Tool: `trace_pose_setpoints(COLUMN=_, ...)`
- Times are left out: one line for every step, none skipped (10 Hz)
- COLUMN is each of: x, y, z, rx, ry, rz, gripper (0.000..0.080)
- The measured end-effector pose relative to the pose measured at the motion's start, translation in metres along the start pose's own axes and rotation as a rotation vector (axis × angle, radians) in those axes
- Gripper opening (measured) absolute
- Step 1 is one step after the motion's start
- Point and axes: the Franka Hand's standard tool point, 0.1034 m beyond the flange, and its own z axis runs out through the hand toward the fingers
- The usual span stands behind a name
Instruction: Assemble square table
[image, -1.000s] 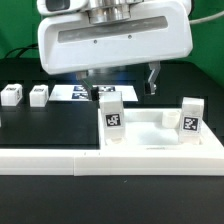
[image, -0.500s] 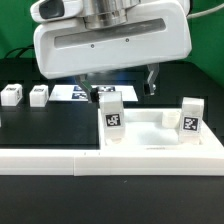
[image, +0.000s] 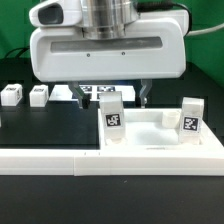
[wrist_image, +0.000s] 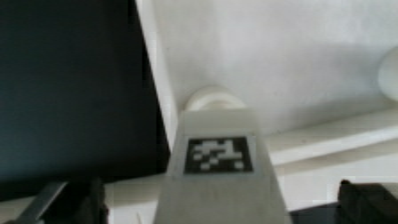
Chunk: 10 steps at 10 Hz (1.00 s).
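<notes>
Black table (image: 50, 125) bears the slab (image: 150, 140) at the exterior view's right, with a leg (image: 111, 118) upright on it. The gripper (image: 110, 96) straddles that leg, released, grasping nothing. It is probably light, stiff, slick plastic; pinch its flat sides.

On the black counter (image: 50, 125), a white slab (image: 150, 140) holds two upright tagged legs: one leg (image: 112, 118) under the jaws, which are spread wide, and another leg (image: 190, 117) toward the exterior view's right. Two loose legs (image: 12, 95) (image: 38, 95) sit at that view's far left. A white rail (image: 60, 160) lies in front.
</notes>
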Motion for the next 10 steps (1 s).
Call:
trace_pose_setpoints(x=-0.001, y=0.001, z=0.0013, rx=-0.001, ry=-0.001, rz=0.001, gripper=0.0649)
trace_pose_setpoints(x=-0.0008, y=0.0009, z=0.0011, rx=-0.001, ry=-0.001, rz=0.001, gripper=0.0649)
trace_pose_setpoints(x=-0.0008, y=0.0009, z=0.0011, rx=0.0, ry=-0.001, rz=0.005, gripper=0.0649)
trace_pose_setpoints(x=-0.0009, y=0.0009, z=0.0011, rx=-0.001, ry=-0.001, rz=0.015, gripper=0.0532)
trace_pose_setpoints(x=-0.0009, y=0.0009, z=0.0011, rx=-0.001, ry=-0.001, rz=0.015, gripper=0.0395)
trace_pose_setpoints(x=-0.0009, y=0.0005, z=0.0012, rx=0.0, ry=-0.001, rz=0.047, gripper=0.0395)
trace_pose_setpoints(x=-0.001, y=0.0, z=0.0012, rx=0.001, ry=-0.001, rz=0.116, gripper=0.0291)
trace_pose_setpoints(x=-0.0011, y=-0.0005, z=0.0013, rx=0.001, ry=-0.002, rz=0.189, gripper=0.0291)
trace_pose_setpoints(x=-0.0011, y=-0.0007, z=0.0013, rx=0.001, ry=-0.002, rz=0.247, gripper=0.0291)
trace_pose_setpoints(x=-0.0012, y=-0.0011, z=0.0014, rx=0.002, ry=-0.002, rz=0.305, gripper=0.0291)
